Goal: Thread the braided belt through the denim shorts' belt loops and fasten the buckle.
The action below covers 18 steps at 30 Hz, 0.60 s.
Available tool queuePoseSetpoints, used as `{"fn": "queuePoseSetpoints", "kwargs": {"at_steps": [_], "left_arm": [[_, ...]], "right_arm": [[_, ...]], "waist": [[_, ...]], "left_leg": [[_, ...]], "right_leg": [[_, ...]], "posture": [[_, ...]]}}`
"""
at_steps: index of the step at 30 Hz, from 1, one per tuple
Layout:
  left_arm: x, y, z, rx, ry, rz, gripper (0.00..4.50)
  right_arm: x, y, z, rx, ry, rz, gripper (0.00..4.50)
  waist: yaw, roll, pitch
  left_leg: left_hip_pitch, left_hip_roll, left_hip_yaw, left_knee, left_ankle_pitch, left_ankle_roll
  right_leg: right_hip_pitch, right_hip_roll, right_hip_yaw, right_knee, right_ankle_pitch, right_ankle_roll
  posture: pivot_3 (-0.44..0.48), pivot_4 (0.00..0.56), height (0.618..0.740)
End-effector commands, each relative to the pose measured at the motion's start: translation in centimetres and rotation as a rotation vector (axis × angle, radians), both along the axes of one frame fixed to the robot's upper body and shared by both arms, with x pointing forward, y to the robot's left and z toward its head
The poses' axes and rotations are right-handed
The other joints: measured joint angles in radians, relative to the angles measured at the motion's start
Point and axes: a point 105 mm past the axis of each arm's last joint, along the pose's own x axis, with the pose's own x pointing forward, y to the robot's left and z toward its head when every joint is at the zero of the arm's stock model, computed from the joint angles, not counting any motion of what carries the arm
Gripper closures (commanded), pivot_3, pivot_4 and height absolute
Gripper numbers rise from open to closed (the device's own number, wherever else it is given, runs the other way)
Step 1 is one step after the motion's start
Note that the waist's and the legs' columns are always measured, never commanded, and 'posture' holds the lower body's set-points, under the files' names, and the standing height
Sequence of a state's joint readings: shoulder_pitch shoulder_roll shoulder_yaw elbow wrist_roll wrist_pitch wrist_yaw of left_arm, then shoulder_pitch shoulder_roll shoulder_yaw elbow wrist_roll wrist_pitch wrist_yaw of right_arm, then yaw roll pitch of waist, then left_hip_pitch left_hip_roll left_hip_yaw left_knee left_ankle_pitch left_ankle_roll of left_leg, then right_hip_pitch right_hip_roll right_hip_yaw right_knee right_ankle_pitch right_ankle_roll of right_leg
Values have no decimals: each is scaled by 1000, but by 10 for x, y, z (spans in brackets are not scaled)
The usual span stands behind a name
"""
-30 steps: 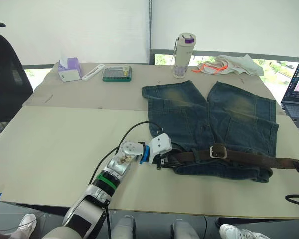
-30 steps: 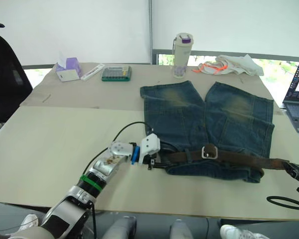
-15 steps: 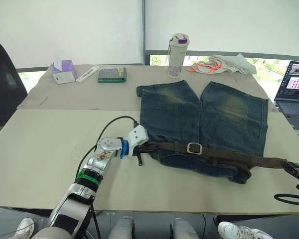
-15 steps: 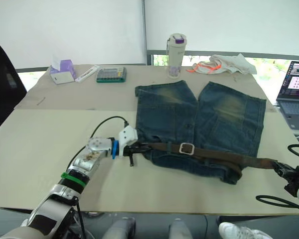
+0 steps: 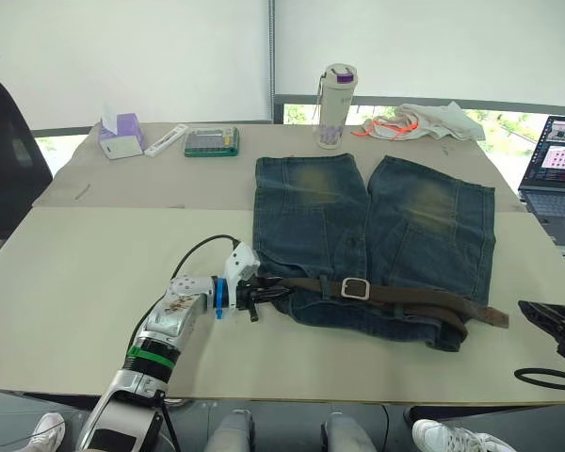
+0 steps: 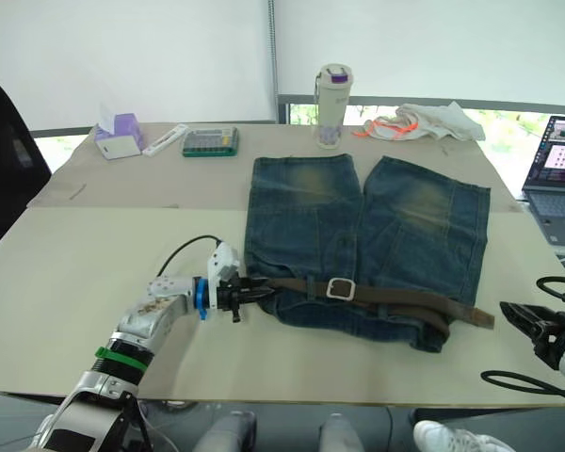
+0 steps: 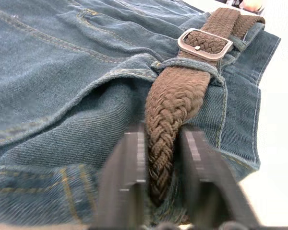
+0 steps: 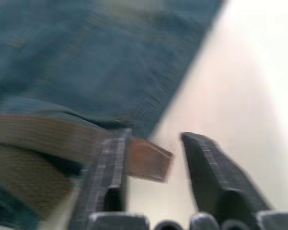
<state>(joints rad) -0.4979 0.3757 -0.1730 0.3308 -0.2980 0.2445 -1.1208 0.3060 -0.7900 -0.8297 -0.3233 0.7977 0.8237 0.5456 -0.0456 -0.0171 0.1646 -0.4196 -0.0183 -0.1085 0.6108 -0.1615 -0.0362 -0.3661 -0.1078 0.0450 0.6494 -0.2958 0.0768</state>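
Note:
The denim shorts [image 5: 372, 226] lie flat on the table, waistband toward me. Along that waistband runs the braided belt [image 5: 410, 301], with the silver buckle [image 5: 355, 288] near its middle. In the left wrist view the strap passes under a belt loop [image 7: 187, 64] just short of the buckle [image 7: 204, 40]. My left gripper [image 5: 254, 294] is shut on the belt's left end [image 7: 161, 139]. At the table's right edge my right gripper [image 5: 544, 318] stands open. The belt's flat tip [image 8: 149, 160] lies just ahead of its fingers, untouched.
At the back of the table stand a bottle [image 5: 336, 92], a green case, a tissue box [image 5: 121, 135] and a white cloth with orange cord [image 5: 424, 121]. A laptop [image 5: 556, 155] sits far right, a black chair [image 5: 0, 151] far left. A black cable [image 5: 546, 377] loops front right.
My left gripper has pulled the belt leftward. The belt's tip has come out of my right gripper, which now stands open apart from it. The shorts have shifted slightly left.

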Motion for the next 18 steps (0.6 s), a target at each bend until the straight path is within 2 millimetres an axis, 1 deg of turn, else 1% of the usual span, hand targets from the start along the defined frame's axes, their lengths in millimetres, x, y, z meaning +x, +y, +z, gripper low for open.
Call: {"fn": "queuePoseSetpoints", "kwargs": {"at_steps": [1, 2, 4, 6, 8, 10, 13, 16, 18], "left_arm": [[-6, 14, 13, -44, -21, -37, 1777], [-11, 16, 18, -62, -25, -70, 1398], [-21, 21, 25, -72, -32, -126, 786], [-28, 28, 28, -54, -42, -155, 105], [-29, 34, 27, -8, -57, -143, 46], [-23, 43, 19, 89, -96, -76, 46], [-19, 56, 11, 185, -126, -2, 46], [-19, 65, 7, 211, -156, 38, 46], [-20, 65, 6, 212, -164, 47, 46]], "right_arm": [[-5, 6, 22, -112, -146, 78, 1011], [-7, 8, 20, -144, -149, 109, 613], [-11, 16, 11, -193, -133, 180, 7], [-15, 22, 2, -231, -116, 243, 0], [-20, 26, -7, -247, -113, 290, 0], [-24, 30, -11, -221, -146, 327, 0], [-35, 28, -29, -234, -89, 384, 0], [-40, 23, -44, -243, -49, 398, 0], [-40, 21, -49, -245, -40, 403, 0]], "waist": [[1, 0, 0], [1, 0, 0], [3, 0, 0], [4, 0, 0], [6, 0, 0], [7, 0, 0], [6, 0, 0], [9, 0, 0], [9, 0, 0]], "left_leg": [[0, 0, 0, 0, 0, 0], [0, 0, 0, 0, 0, 0], [-1, 0, 0, 0, 0, 0], [-1, 0, 0, 0, 0, 0], [-1, 0, 0, 0, 0, 0], [0, 0, 0, 0, 0, 0], [0, 0, 0, 0, 0, 0], [0, 0, 0, -1, 0, 0], [0, 0, 0, 0, 0, 0]], "right_leg": [[0, 0, 0, 0, -1, 1], [0, 0, 0, 0, 0, 1], [0, 0, 0, -1, 0, 0], [0, 0, 0, -1, 0, -1], [0, 0, 0, -1, 0, -1], [0, 0, 0, -1, 0, -1], [0, 0, 0, -1, 0, -1], [0, 0, 0, -1, 0, -1], [0, -1, 0, -2, 0, -1]], "posture": [[0, 150, 740], [0, 150, 740], [0, 150, 740], [0, 150, 740], [0, 150, 740], [0, 150, 740], [0, 150, 740], [0, 150, 740], [0, 150, 740]]}}
